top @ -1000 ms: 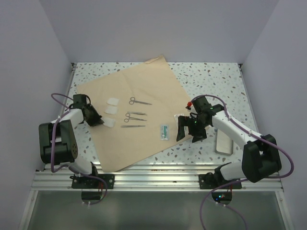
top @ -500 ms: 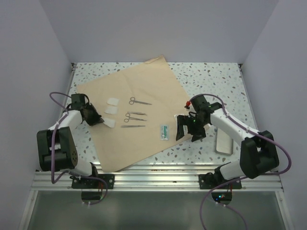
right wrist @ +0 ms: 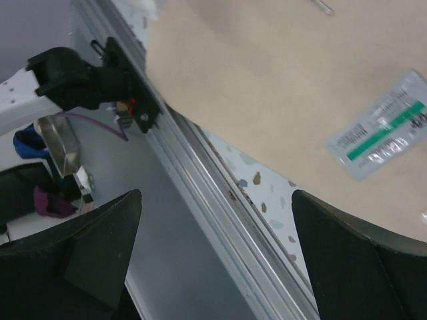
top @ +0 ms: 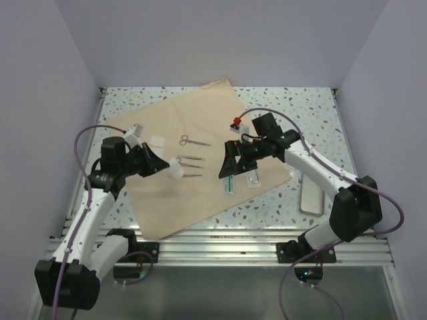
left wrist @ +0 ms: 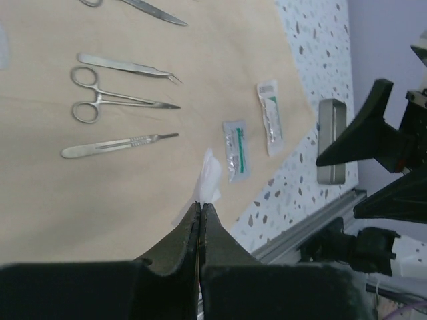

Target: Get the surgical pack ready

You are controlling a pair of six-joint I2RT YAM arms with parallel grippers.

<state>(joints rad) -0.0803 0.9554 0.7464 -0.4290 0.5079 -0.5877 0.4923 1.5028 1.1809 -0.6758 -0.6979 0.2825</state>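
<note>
The surgical pack (top: 200, 127) is a wide tan sheet lying flat; it also shows in the left wrist view (left wrist: 100, 193) and the right wrist view (right wrist: 267, 73). On it lie scissors (top: 193, 141), forceps (top: 189, 158), a hemostat (top: 187, 165), a scalpel (top: 185, 176) and two sealed packets (top: 229, 183) (top: 252, 177). My left gripper (top: 163, 167) (left wrist: 200, 207) is shut on a white gauze piece (top: 175, 170) (left wrist: 209, 179), held above the sheet. My right gripper (top: 237, 162) (right wrist: 220, 267) is open and empty above the packets.
Another gauze pad (top: 157, 141) lies on the sheet's left part. A small metal tray (top: 311, 197) (left wrist: 331, 140) sits on the speckled table at the right. The aluminium rail (top: 220, 237) runs along the near edge.
My left gripper has lifted the gauze piece off the sheet's left edge and carried it right. My right gripper has moved left over the sheet, where a second packet now lies.
</note>
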